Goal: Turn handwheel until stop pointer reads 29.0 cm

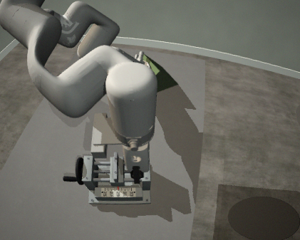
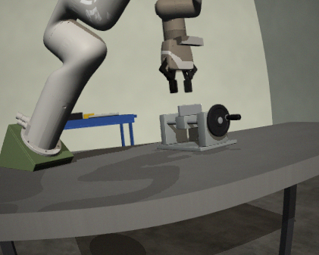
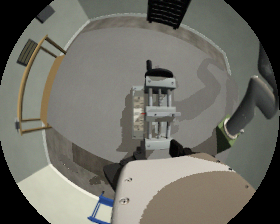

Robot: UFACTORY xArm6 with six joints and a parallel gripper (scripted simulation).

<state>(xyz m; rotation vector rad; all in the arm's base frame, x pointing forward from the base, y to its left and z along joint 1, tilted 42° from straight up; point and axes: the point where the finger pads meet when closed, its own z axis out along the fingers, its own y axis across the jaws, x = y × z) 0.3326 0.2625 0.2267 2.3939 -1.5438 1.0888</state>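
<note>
1. Pincer point(image 1: 137, 174) point(image 2: 180, 86) partly spread, nothing between its fingers; hangs above the stop's frame, well apart from it.
2. Handwheel point(image 1: 80, 170) point(image 2: 218, 120) point(image 3: 159, 73): black, upright, at one end of the grey frame point(image 1: 120, 200) point(image 2: 202, 128) point(image 3: 159, 144), crank handle point(image 1: 70, 179) point(image 2: 233, 116) point(image 3: 149, 65) jutting outward.
3. Red pointer point(image 1: 117, 188) near mid-scale; figures too small to read.

Hand point(image 1: 137, 175) above the fixture's point(image 1: 146, 197) right end.
</note>
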